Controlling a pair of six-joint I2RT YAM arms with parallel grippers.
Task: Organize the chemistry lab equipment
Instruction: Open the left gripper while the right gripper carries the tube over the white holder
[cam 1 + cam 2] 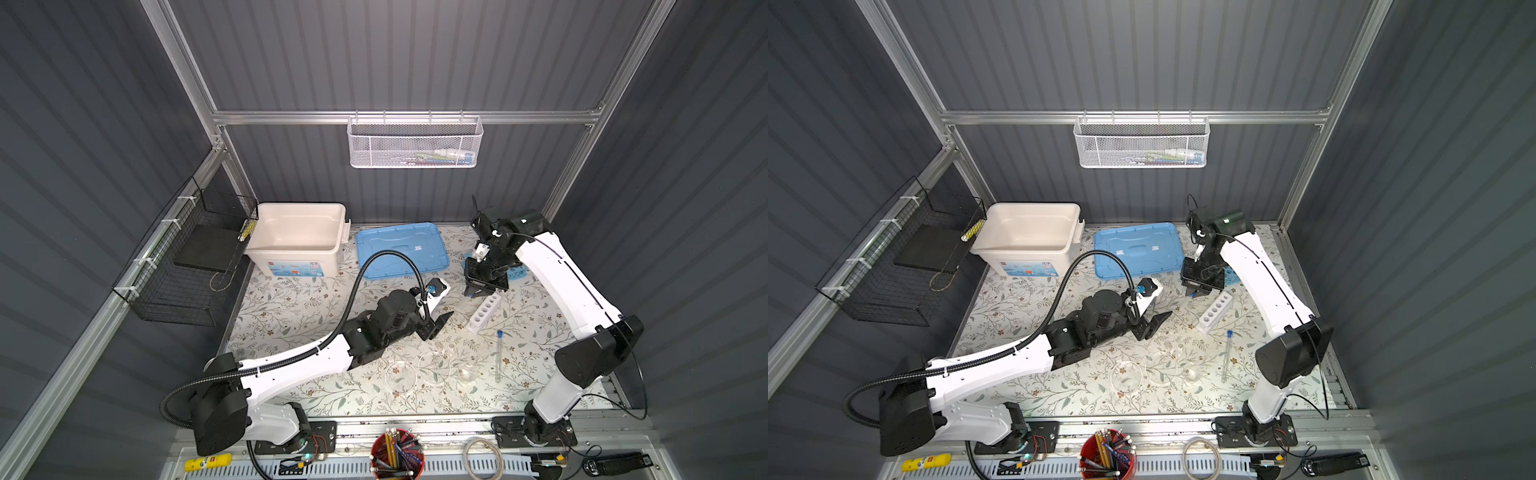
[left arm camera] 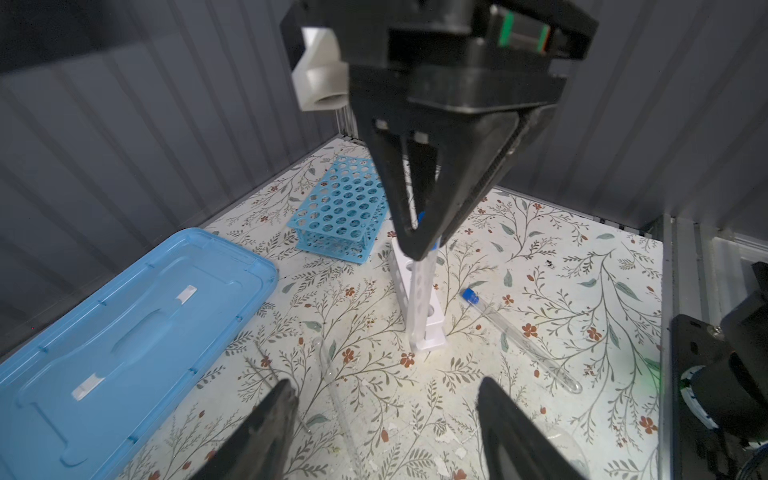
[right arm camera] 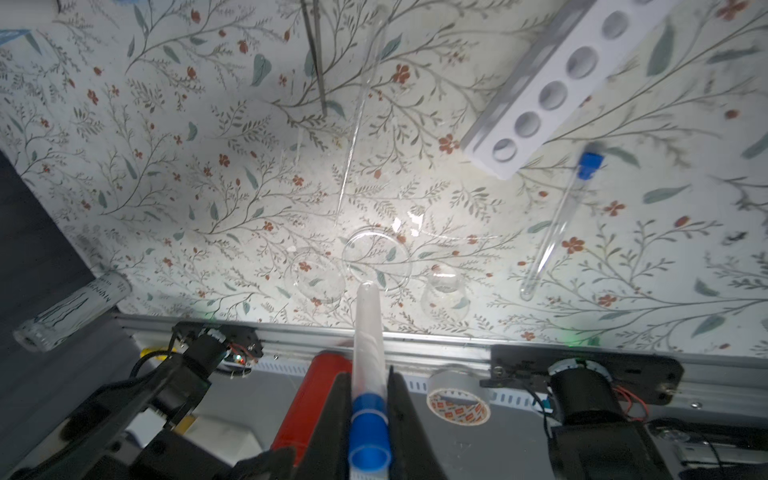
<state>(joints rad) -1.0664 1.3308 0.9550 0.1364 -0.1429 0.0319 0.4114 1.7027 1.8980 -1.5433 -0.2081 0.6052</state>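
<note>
Fingers [image 3: 405, 424] of the right gripper [image 3: 369, 374] pinched a tube [image 3: 368, 324] at its blue cap, tip down by the rack's [image 1: 484, 311] 11 o'clock end, likely for slotting; the left gripper [image 2: 386, 384] gaped empty at 9 o'clock, a spare tube [image 1: 498, 357] at 5.

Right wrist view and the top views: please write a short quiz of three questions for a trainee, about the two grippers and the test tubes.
1. True or false: the left gripper is shut on a round glass dish.
2. Choose one. The right gripper holds: A, thin metal tweezers; B, a clear blue-capped test tube; C, a round glass dish.
3. Fill in: the other clear test tube lies on the floral mat, beside the long white rack with round holes, and its cap is ___.

Key: 1 false, its jaws stand open; 2 B; 3 blue.
</note>
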